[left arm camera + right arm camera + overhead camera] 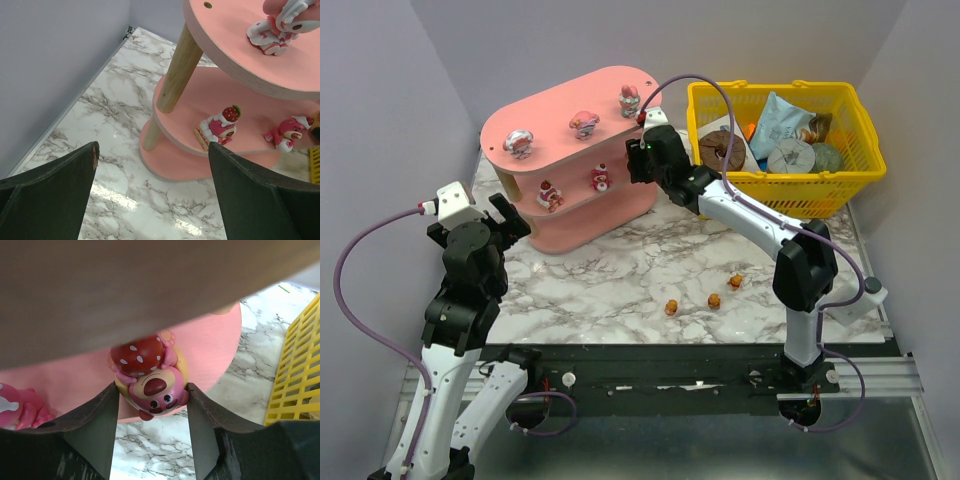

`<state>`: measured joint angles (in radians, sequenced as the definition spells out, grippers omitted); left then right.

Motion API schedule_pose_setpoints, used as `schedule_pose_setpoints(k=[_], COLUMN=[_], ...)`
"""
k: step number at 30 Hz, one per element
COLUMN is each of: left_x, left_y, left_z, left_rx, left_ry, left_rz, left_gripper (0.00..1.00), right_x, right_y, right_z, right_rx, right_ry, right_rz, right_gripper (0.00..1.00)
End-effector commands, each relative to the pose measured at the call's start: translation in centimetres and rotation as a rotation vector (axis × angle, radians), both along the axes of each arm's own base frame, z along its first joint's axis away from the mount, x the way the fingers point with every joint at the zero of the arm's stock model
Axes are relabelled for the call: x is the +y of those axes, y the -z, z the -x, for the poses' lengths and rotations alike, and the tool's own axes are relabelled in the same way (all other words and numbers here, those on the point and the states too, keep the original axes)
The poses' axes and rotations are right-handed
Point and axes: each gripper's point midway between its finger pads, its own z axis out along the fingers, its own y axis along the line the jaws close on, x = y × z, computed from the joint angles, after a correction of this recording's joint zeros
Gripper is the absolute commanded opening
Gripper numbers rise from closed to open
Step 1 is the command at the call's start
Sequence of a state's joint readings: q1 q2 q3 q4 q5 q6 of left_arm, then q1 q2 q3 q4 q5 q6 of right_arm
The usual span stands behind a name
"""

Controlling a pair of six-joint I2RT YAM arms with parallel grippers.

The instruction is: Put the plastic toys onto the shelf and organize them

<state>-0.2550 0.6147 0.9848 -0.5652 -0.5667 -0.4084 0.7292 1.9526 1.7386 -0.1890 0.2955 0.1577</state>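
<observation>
A pink bear figurine [150,375] with a red spotted strawberry in its arms sits between the fingers [95,425] of the right gripper [152,390]. The jaws are partly closed, and each presses against one side of it. The figurine is at the right end of the middle board of the shelf [570,100], under the top board. Whether its base rests on the board cannot be told. Another pink toy [20,407] stands on the same board just beside it. From above, the right gripper [638,165] reaches in at the shelf's right end and hides the held figurine. Three pink-and-white toys [585,122] stand in a row along the top board, and two red-and-pink toys [551,194] stand on the middle board. Three orange-brown toys [714,299] lie on the marble surface [620,270] in front of the shelf, near one another and well apart from it. The left gripper [503,213] is beside the shelf's left end, above the surface, with its jaws spread wide and nothing between them. Its wrist view looks past both fingers [50,190] at a pale wooden post [180,70] and the toys on the boards. A yellow basket [840,185] holding packets and round items stands to the right of the shelf.
</observation>
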Motion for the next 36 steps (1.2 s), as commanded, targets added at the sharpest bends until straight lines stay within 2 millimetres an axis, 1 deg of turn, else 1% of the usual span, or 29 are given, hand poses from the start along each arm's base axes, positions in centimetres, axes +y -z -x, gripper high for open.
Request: schedule_pose_setpoints(k=[1, 7, 9, 14, 16, 19, 24, 31, 36], left_x=[0.3, 0.3, 0.3, 0.3, 0.3, 0.3, 0.3, 0.3, 0.3], left_y=[-0.2, -0.2, -0.2, -0.1, -0.1, -0.2, -0.2, -0.1, -0.1], left_z=[-0.1, 0.0, 0.0, 0.0, 0.0, 0.0, 0.0, -0.1, -0.1], left_rx=[-0.007, -0.007, -0.007, -0.006, -0.006, -0.007, -0.009, -0.004, -0.005], left_ry=[-0.013, -0.013, -0.013, -0.014, -0.015, -0.014, -0.013, -0.014, -0.018], left_rz=[-0.002, -0.002, -0.002, -0.003, -0.002, -0.003, -0.001, -0.004, -0.003], left_gripper=[0.99, 0.99, 0.99, 0.99, 0.99, 0.99, 0.99, 0.99, 0.99], right_x=[-0.3, -0.5, -0.6, -0.7, -0.8, -1.0, -1.1, -1.3, -1.1], right_y=[1.3, 0.7, 0.9, 0.7, 0.9, 0.7, 0.8, 1.0, 1.3], right_z=[-0.1, 0.2, 0.3, 0.4, 0.5, 0.5, 0.5, 0.7, 0.8], right_rx=[0.036, 0.032, 0.036, 0.034, 0.039, 0.037, 0.041, 0.049, 0.051], right_ry=[0.019, 0.018, 0.02, 0.024, 0.03, 0.038, 0.047, 0.046, 0.039], right_rz=[0.023, 0.014, 0.015, 0.009, 0.01, 0.009, 0.01, 0.009, 0.007], right_gripper=[0.47, 0.5, 0.51, 0.57, 0.59, 0.61, 0.62, 0.68, 0.69])
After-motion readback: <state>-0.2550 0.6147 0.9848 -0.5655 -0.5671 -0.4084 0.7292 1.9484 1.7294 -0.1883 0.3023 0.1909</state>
